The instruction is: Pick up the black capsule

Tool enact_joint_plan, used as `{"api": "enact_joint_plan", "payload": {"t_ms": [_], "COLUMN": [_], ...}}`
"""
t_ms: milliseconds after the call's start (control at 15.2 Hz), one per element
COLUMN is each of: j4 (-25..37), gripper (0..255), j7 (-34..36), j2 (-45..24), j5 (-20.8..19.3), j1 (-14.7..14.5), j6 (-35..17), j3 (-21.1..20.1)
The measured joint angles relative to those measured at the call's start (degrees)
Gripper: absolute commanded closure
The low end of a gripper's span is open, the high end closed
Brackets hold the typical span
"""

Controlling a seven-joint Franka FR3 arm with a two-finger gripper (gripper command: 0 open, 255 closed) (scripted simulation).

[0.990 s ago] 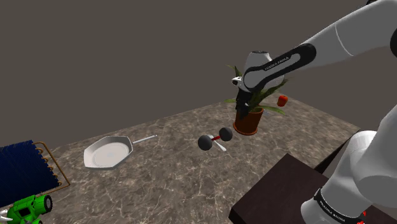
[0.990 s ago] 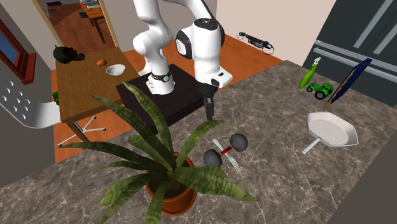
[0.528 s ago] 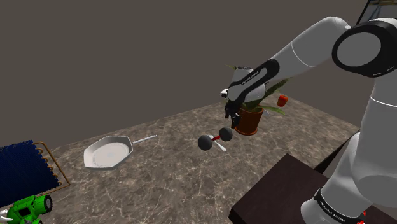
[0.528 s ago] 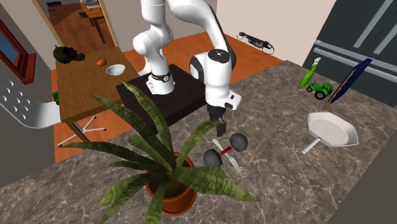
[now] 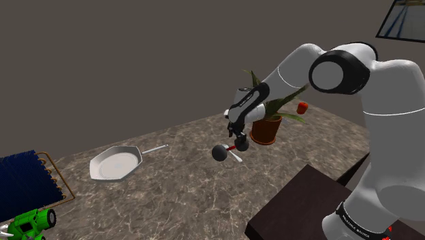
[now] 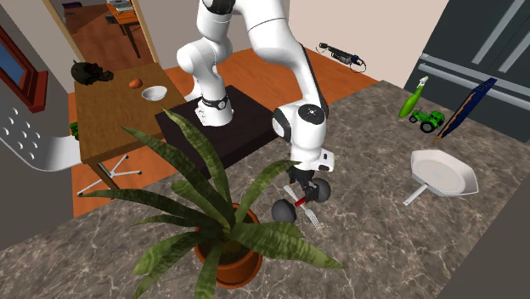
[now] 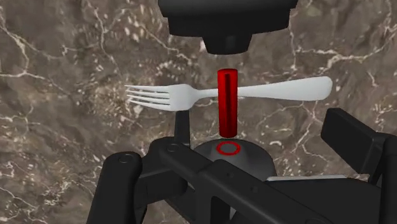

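The gripper (image 7: 230, 143) hangs low over the marble countertop (image 5: 170, 198) with its fingers (image 7: 121, 181) spread wide, holding nothing. Between them, untouched, sits one rounded end of the black capsule (image 7: 227, 102), a dumbbell-like piece with two black balls joined by a red rod. It rests across a white fork (image 7: 280, 90), the rod crossing the fork's handle, so one end probably rides slightly raised. The fingers flank the ball rather than the thin rod, probably because the rod lies too close to the fork for a clean closing.

In the shoulder view, the potted plant (image 5: 265, 127) stands just to the right of the capsule, and its leaves crowd that side. To the left, bare counter runs on to a white skillet (image 5: 116, 163), well apart. The dark stand (image 5: 300, 204) bounds the near side. Straight up looks the freest way out.
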State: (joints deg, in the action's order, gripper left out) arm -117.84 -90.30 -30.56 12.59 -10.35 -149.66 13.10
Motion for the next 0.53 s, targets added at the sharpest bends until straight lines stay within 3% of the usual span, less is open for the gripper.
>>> {"api": "enact_joint_plan", "payload": {"t_ms": [198, 528], "j4": [3.8, 5.1], "gripper": [0, 0], "j7": [-2.5, -3.6], "j2": [-4.7, -8.3], "j5": [-0.1, 0.6], "j1": [0.7, 1.6], "j6": [-0.6, -2.9], "j3": [-1.6, -2.7]}}
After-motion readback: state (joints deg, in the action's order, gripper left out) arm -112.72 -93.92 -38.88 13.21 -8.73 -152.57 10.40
